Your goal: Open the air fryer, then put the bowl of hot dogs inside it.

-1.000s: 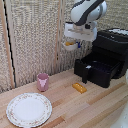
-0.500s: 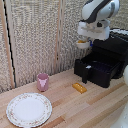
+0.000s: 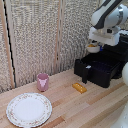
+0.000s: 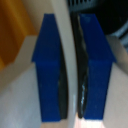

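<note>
The black air fryer (image 3: 121, 49) stands at the exterior view's right with its drawer (image 3: 102, 71) pulled out. The short vertical handle (image 3: 85, 75) juts from the drawer's front. My gripper (image 3: 95, 43) is shut on the rim of the small white bowl (image 3: 92, 48) and holds it in the air above the open drawer's back edge. A yellowish trace of the hot dogs shows inside the bowl. In the wrist view the blue pads (image 4: 49, 70) clamp the bowl's white rim (image 4: 66, 45). The hot dogs inside the bowl show at the upper left there.
A pink cup (image 3: 43, 81) and a large patterned plate (image 3: 28, 109) sit on the wooden table (image 3: 75, 110) at the exterior view's left. A loose orange-yellow block (image 3: 79, 88) lies just in front of the drawer. A wicker screen (image 3: 45, 35) stands behind.
My gripper has carried the bowl to the exterior view's right and slightly down, from beside the air fryer to above the open drawer.
</note>
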Motion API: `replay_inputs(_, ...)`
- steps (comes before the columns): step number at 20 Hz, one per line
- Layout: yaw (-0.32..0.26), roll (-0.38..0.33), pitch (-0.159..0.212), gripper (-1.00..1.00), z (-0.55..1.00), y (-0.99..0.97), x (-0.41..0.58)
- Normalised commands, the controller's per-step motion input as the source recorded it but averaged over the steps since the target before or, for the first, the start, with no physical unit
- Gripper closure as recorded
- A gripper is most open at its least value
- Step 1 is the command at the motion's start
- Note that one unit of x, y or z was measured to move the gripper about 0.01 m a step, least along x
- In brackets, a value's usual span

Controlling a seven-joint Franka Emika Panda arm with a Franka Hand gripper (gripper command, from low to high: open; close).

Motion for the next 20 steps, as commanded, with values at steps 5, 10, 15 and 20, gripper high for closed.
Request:
replay_inputs(5, 0.020, 0.000, 0.007, 1.00, -0.33, -0.32, 0.249)
replay_inputs(10, 0.009, 0.000, 0.000, 1.00, -0.18, -0.36, 0.213)
replay_inputs(15, 0.000, -0.005, 0.030, 1.00, -0.21, -0.24, 0.119)
replay_inputs(20, 0.002, -0.096, 0.000, 1.00, -0.33, 0.08, 0.168)
